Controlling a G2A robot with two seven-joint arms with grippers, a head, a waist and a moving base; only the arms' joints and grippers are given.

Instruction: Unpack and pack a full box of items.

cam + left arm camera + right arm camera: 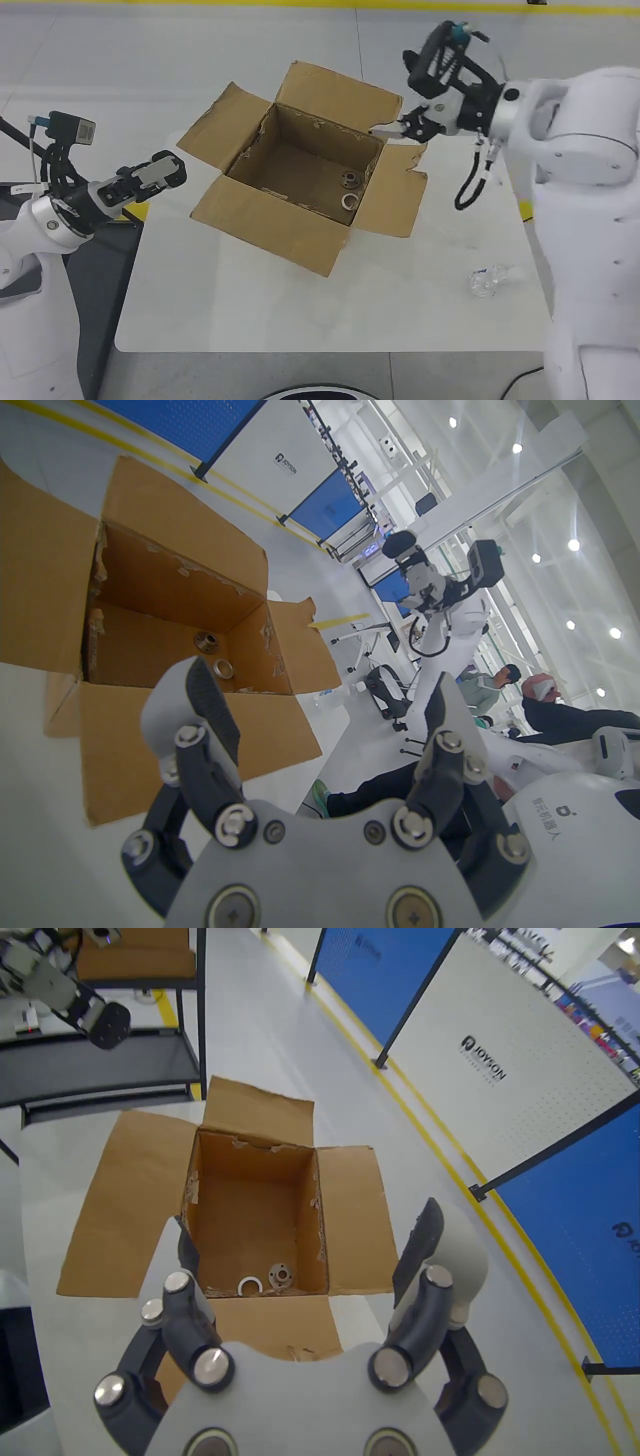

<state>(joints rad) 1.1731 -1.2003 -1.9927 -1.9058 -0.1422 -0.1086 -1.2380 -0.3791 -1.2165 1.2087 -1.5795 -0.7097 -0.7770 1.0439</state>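
Right gripper [305, 1228] spread near box [250, 1188] (flange [280, 1274], ring [250, 1285] inside).

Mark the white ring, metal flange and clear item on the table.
white ring [250, 1279]: right wrist view, on its band.
metal flange [274, 1276]: right wrist view, face beside the bore.
clear item [485, 281]: top view, its middle.

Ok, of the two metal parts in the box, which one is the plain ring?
The paler one, the ring: an open hoop with nothing in its middle. The darker flanged disc beside it has a raised hub and small holes.
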